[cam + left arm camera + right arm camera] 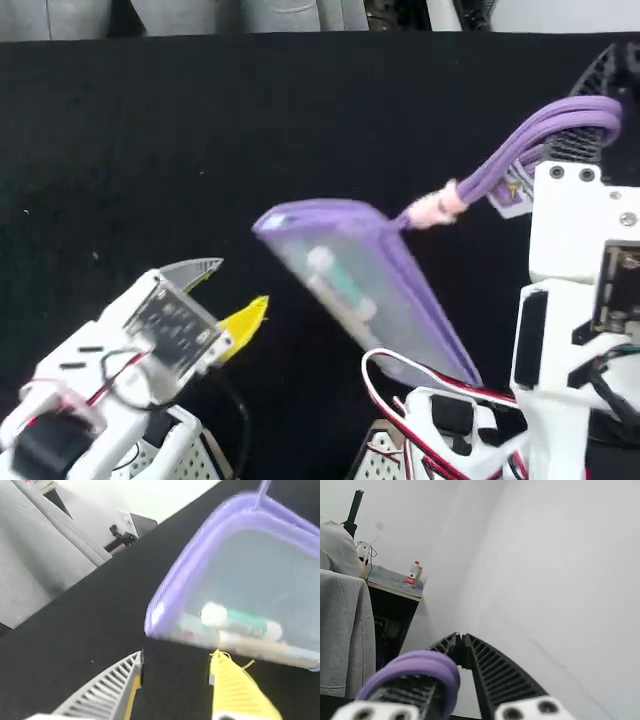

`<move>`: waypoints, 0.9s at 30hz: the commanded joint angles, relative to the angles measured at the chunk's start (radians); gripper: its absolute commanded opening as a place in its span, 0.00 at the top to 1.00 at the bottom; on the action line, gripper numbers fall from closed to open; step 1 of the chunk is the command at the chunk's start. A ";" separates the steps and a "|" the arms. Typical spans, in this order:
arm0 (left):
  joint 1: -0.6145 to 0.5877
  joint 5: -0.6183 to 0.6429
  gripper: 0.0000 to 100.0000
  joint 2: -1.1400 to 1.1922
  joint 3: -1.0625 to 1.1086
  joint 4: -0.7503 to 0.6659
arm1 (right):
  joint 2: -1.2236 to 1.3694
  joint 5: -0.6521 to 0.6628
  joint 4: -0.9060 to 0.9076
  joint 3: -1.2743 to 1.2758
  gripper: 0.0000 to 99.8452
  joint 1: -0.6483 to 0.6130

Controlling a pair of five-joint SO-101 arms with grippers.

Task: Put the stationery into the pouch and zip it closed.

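In the high view the pouch (350, 270), translucent with a purple edge, hangs tilted over the middle of the black tabletop (150, 130), its lower end toward the near edge; whether that end touches the surface cannot be told. The stationery (340, 285) lies inside it, a green and white piece showing through the side. A purple strap (520, 150) runs from a pinkish bead (440, 205) at the pouch's upper corner to the right end effector (612, 60) by the tabletop's right edge. The left end effector (238, 283) sits near the near-left corner, its grey and yellow fingers spread apart, just beside the pouch and not touching it. In the left wrist view the left end effector (177, 655) is open with bare tabletop (100, 630) between its fingers; the pouch (250, 580) lies just beyond their tips, and the stationery (235, 622) is gathered along its lower side. In the right wrist view the right end effector (462, 637) points up at a pale wall (560, 580), its black fingers meeting at the tips and the strap (420, 665) looped around one of them.
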 commanded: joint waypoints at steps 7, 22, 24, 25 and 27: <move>-0.343 0.278 0.78 -0.021 0.114 -0.264 | -0.051 0.006 0.002 0.013 0.99 0.008; -0.662 0.666 0.78 -0.279 0.625 -0.669 | 0.016 -0.172 -0.428 0.183 0.99 -0.374; -0.662 0.666 0.78 -0.292 0.645 -0.683 | 0.094 -0.172 -0.428 0.128 0.99 -0.425; -0.662 0.666 0.78 -0.293 0.648 -0.684 | 0.145 -0.172 -0.428 0.088 0.99 -0.442; -0.662 0.666 0.78 -0.293 0.648 -0.681 | 0.260 -0.170 -0.428 -0.012 0.99 -0.465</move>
